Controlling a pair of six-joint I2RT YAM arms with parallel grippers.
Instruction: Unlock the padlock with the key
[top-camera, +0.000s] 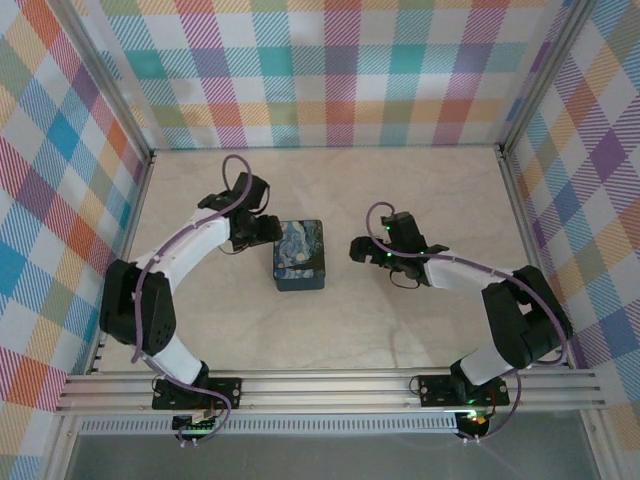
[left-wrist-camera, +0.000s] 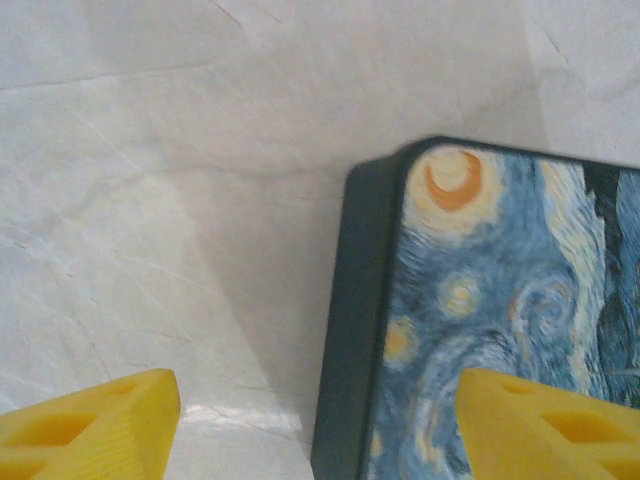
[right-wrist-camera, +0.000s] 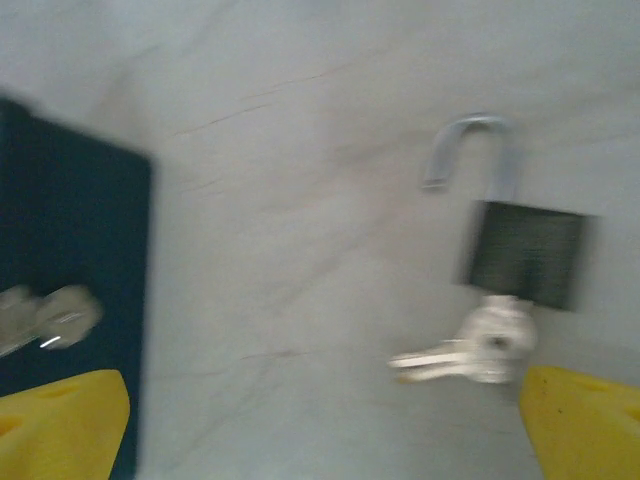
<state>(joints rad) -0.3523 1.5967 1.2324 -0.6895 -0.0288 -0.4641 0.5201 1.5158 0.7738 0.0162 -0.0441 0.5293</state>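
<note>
The padlock (right-wrist-camera: 525, 255) lies on the pale table, dark-bodied, its silvery shackle (right-wrist-camera: 470, 150) raised, with the short leg ending clear of the body. The key (right-wrist-camera: 470, 352) sticks out of the padlock's bottom, blurred. My right gripper (right-wrist-camera: 320, 430) is open, its yellow fingertips (right-wrist-camera: 585, 420) spread wide just short of the key, gripping nothing. My left gripper (left-wrist-camera: 318, 425) is open too, straddling the left edge of the blue swirl-painted box (left-wrist-camera: 500, 300). From above, the left gripper (top-camera: 270, 232) is at the box's left and the right gripper (top-camera: 356, 248) is right of the box.
The box (top-camera: 298, 255) stands mid-table between both grippers. Its dark side (right-wrist-camera: 70, 250) is at the left of the right wrist view, with a silvery metal clasp on it. Checked walls enclose the table; a rail runs along the near edge.
</note>
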